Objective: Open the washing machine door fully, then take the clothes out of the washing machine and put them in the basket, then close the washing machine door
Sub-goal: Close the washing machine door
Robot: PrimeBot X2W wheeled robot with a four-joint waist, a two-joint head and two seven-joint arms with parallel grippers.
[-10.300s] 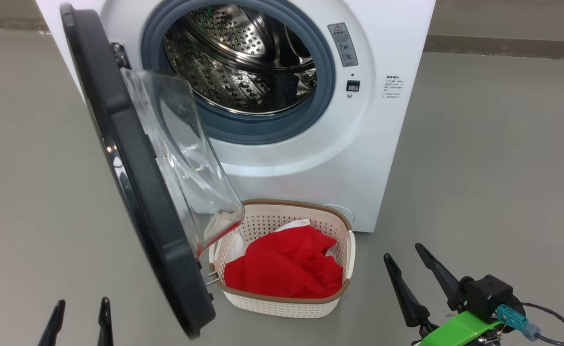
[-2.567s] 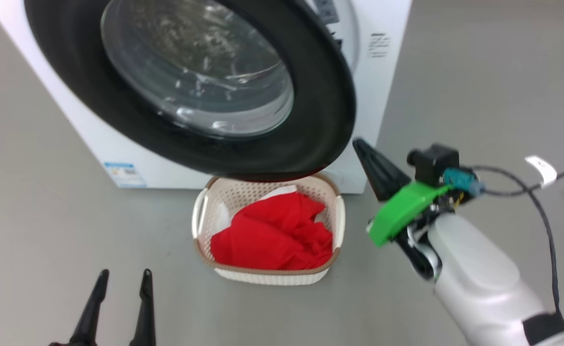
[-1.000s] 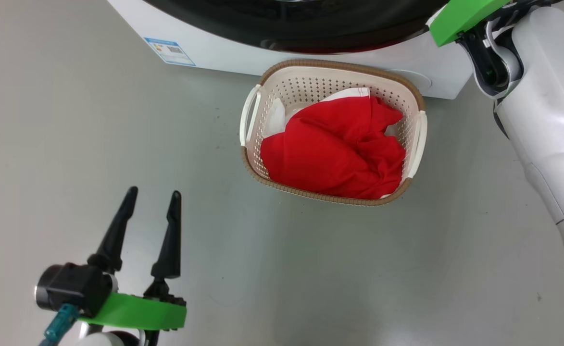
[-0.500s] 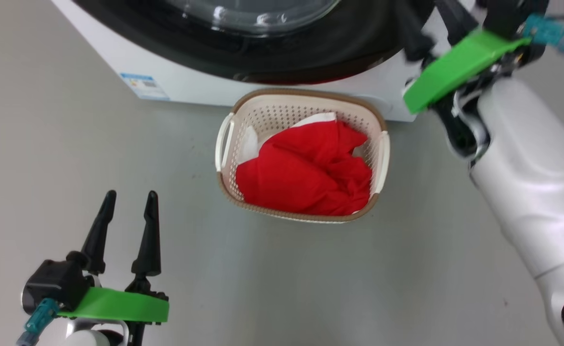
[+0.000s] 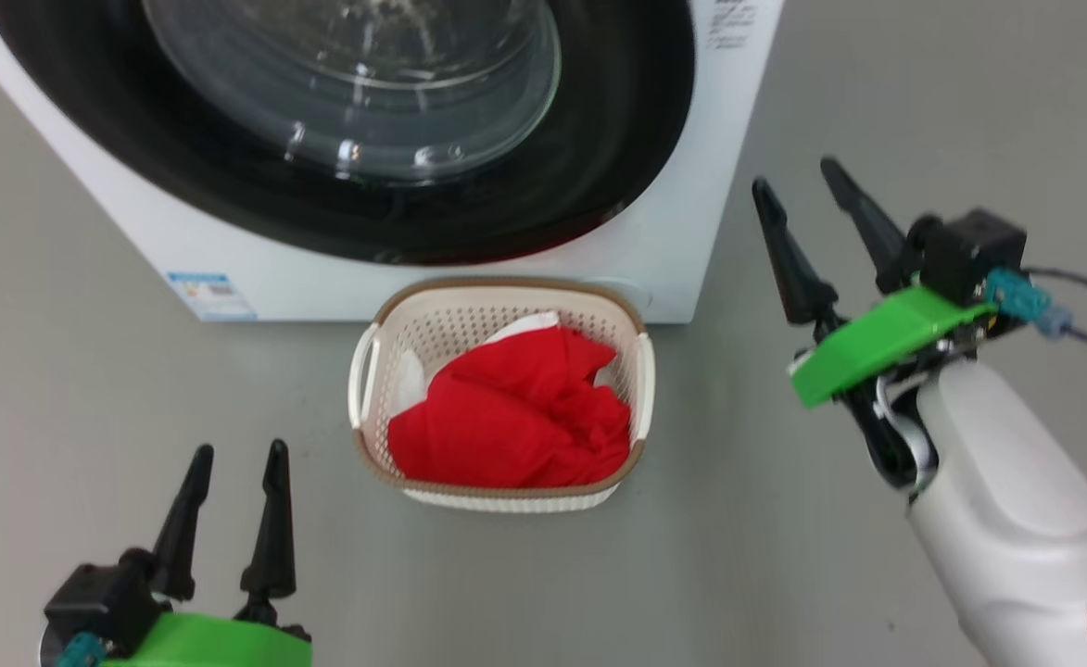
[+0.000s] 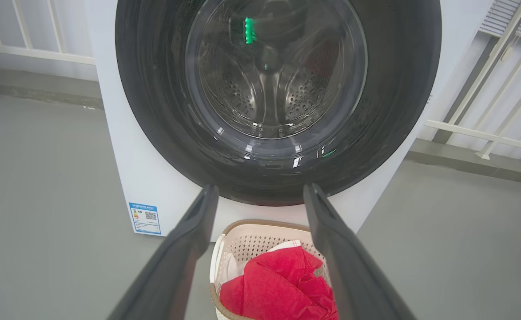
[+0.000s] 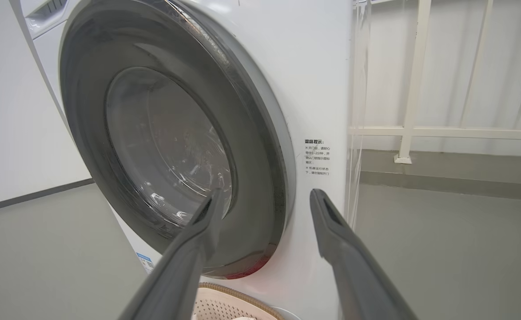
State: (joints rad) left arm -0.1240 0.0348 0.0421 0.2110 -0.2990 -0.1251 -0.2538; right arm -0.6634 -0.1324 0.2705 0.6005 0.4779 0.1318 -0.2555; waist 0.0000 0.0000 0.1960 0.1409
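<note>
1. Head view: The basket [image 5: 506, 283] is set on the floor right at the foot of the washing machine [image 5: 135, 241], just below the washing machine door [image 5: 599, 139]. It is likely put there so that clothes need only a short drop from the drum. The clothes [image 5: 515, 426] are piled inside the basket. The left gripper [image 5: 239, 449] is seen below and to the left of the basket, spread wide with nothing in it. The right gripper [image 5: 795, 173] is seen up to the right of the basket, also spread wide and empty.
2. Left wrist view: Above the basket, the door is seen lying flat on the machine. No clothes can be made out behind the glass. Nothing is held between the two spread fingers [image 6: 184, 249].
3. Right wrist view: Above the basket rim, no gap is seen between the door and the white front. Nothing is gripped. All three steps are judged done, so both grippers are likely held open and away from the basket because nothing needs holding.
</note>
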